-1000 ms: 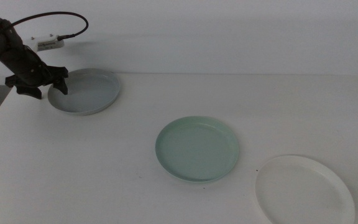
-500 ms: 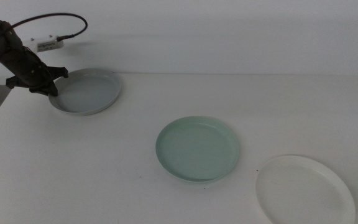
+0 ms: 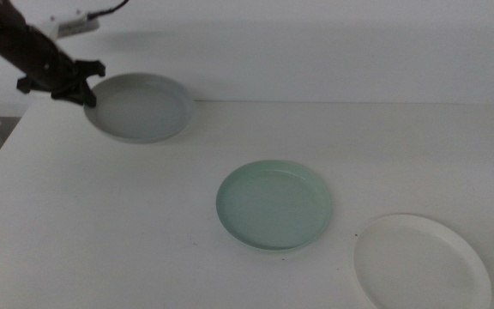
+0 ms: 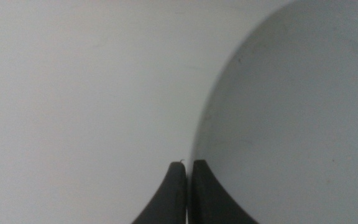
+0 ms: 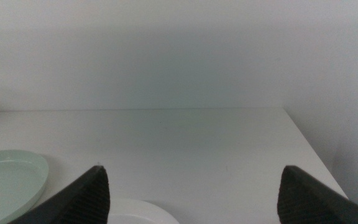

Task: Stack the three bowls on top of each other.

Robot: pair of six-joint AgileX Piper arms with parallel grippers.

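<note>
1. Your left tool [image 3: 87, 93] is clenched on the near-left rim of the light grey round plastic bowl [image 3: 141, 106], held above the worktop [image 3: 101, 232] at far left.
2. The mint green round plastic bowl [image 3: 273, 206] lies centre, toward your right and nearer.
3. The white round plastic bowl [image 3: 421, 262] sits near right; your right tool [image 5: 191, 186] waits there, spread wide.

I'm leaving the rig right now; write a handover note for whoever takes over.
Left hand: shut on the grey bowl at its rim, held at the table's far left.
Right hand: open, waiting near the table's right side.
Mint green bowl sits mid-table; white bowl lies near right.
Done: grey bowl gripped. Left: stack all three; nothing stacked yet.
</note>
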